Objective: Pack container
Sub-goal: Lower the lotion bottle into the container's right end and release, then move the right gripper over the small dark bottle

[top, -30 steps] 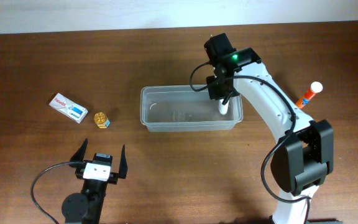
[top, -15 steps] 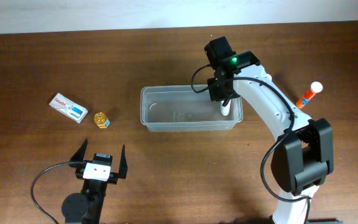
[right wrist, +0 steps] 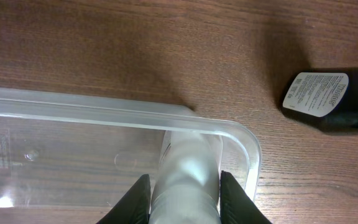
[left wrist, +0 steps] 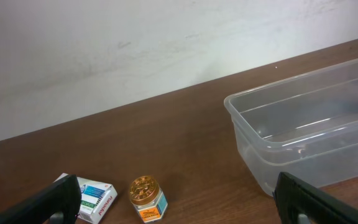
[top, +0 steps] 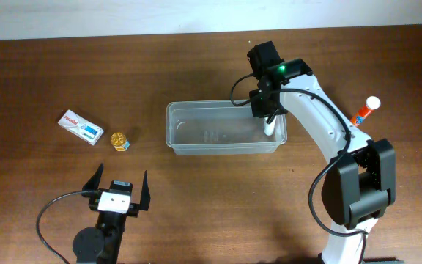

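Note:
The clear plastic container (top: 196, 139) stands mid-table; it also shows in the left wrist view (left wrist: 303, 140) and the right wrist view (right wrist: 73, 115). My right gripper (top: 269, 121) is shut on a white tube (right wrist: 188, 168) and holds it inside the container's right end, near the corner. My left gripper (top: 119, 192) is open and empty near the front left, well away from the container. A small gold-lidded jar (top: 119, 141) and a white and blue box (top: 80, 127) lie left of the container; the jar (left wrist: 145, 198) and box (left wrist: 92, 198) also show in the left wrist view.
An orange and white tube (top: 365, 111) lies at the right edge. In the right wrist view a black object with a white label (right wrist: 325, 96) lies on the table beyond the container's corner. The right arm's base (top: 295, 263) stands at the right front.
My right gripper has shifted slightly right and toward the container's right end with the white tube. The left arm has not moved.

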Robot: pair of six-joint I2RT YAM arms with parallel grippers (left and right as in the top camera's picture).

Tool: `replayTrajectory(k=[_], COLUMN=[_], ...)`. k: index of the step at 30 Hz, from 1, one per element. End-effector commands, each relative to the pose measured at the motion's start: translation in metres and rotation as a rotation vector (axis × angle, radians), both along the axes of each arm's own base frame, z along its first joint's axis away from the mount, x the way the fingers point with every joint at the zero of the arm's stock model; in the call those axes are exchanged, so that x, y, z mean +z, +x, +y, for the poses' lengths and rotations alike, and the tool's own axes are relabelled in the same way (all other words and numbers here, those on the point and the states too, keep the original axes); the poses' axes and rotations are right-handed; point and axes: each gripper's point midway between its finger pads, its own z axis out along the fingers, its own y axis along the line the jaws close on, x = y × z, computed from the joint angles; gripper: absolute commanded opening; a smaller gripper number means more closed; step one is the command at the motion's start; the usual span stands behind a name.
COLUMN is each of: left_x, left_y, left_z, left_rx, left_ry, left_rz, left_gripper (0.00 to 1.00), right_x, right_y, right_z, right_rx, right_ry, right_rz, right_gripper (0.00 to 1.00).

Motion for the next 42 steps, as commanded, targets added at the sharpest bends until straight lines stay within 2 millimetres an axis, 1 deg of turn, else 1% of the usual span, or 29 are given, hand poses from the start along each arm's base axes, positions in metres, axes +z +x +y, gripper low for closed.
replayTrajectory(k=[1,2,4,7,15,16,18,20,24,25,29,30,32,35,37,42], left_x=[0.000,0.000,0.000,0.000,0.000,0.000,0.000,0.000,0.000,0.000,0.000,0.000,0.000,0.000,0.000,0.000], left_y=[0.000,0.000,0.000,0.000,0.000,0.000,0.000,0.000,0.000,0.000,0.000,0.000,0.000,0.000,0.000,0.000], left_z=[0.002,0.002,0.002,0.002,0.002,0.002,0.002,0.002,0.002,0.002,0.002,0.002,0.002,0.002,0.002,0.002], left_rx=[0.010,0.010,0.010,0.010,0.010,0.010,0.010,0.010,0.010,0.010,0.009,0.009,0.010,0.010,0.010,0.009], left_ry=[0.012,0.012,0.012,0.012,0.012,0.012,0.012,0.012,0.012,0.012,0.012,0.012,0.012,0.012,0.012,0.012], left_rz=[-0.003,-0.003,-0.003,-0.003,-0.003,-0.003,-0.003,-0.003,-0.003,-0.003,-0.003,-0.003,-0.003,-0.003,-0.003,-0.003], left_gripper=[0.99,0.99,0.99,0.99,0.99,0.99,0.99,0.99,0.99,0.99,0.99,0.99,1.00,0.99,0.99,0.99], right_x=[-0.001,-0.001,-0.001,-0.002,0.000,0.002,0.009,0.019,0.049,0.058,0.094,0.107,0.121,0.130,0.130,0.110], right_y=[0.001,0.001,0.001,0.001,0.000,0.000,0.001,0.002,0.006,0.007,0.009,0.010,0.012,0.017,0.019,0.024], right_z=[-0.005,-0.005,-0.005,-0.005,-0.005,-0.005,-0.005,-0.004,-0.003,-0.003,0.000,0.000,-0.004,-0.018,-0.034,-0.072], right_rx=[-0.004,-0.004,-0.004,-0.004,-0.004,-0.004,-0.004,-0.004,-0.005,-0.005,-0.005,-0.008,-0.041,-0.104,-0.162,-0.259], right_ry=[-0.020,-0.020,-0.020,-0.021,-0.022,-0.022,-0.019,-0.016,-0.004,0.000,0.030,0.040,0.055,0.072,0.084,0.178], right_rz=[-0.005,-0.005,-0.005,-0.003,0.001,-0.001,-0.007,-0.017,-0.052,-0.065,-0.114,-0.133,-0.156,-0.178,-0.177,-0.101], right_gripper=[0.27,0.28,0.40,0.46,0.47,0.50,0.53,0.55,0.58,0.59,0.68,0.68,0.69,0.69,0.69,0.69])
